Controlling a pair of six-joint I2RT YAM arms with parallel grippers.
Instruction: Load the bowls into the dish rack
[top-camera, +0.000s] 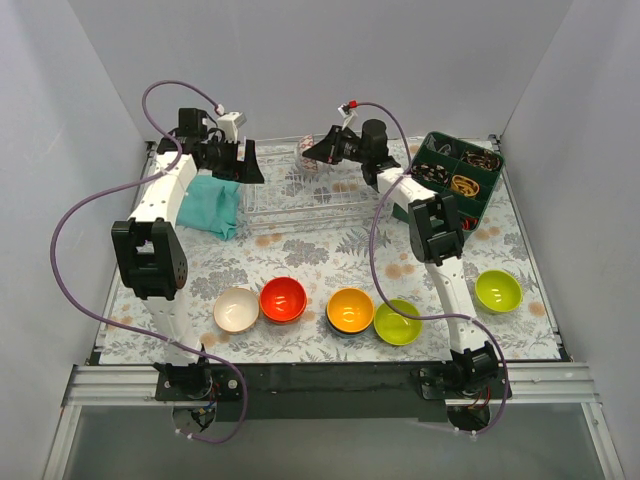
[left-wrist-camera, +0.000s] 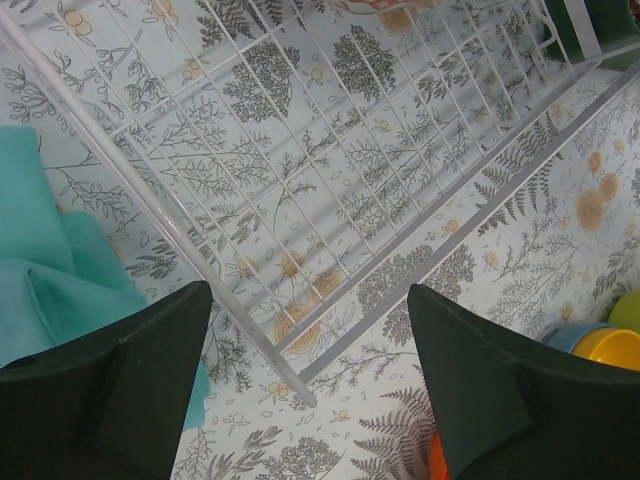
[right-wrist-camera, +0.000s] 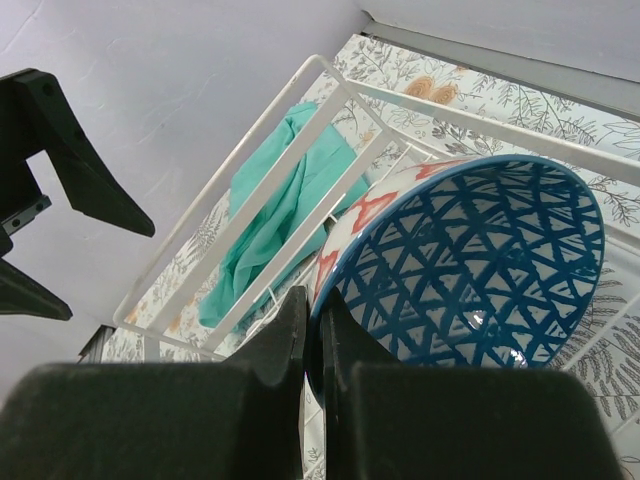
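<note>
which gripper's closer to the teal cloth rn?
Left. Left gripper hovers open just beside the teal cloth; right gripper is farther off over the dish rack, pinching the blue-patterned bowl.

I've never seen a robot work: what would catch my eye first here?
The right gripper pinches a blue bowl by its rim, tilted over the rack. Near the front, a white bowl, red bowl, orange bowl and two green bowls sit in a loose row. The left gripper hangs open by the rack's left end.

My left arm (top-camera: 165, 195) and right arm (top-camera: 440, 250) both reach forward; left tool (left-wrist-camera: 310, 390) gapes wide, right tool (right-wrist-camera: 312, 330) is pinched almost closed.
</note>
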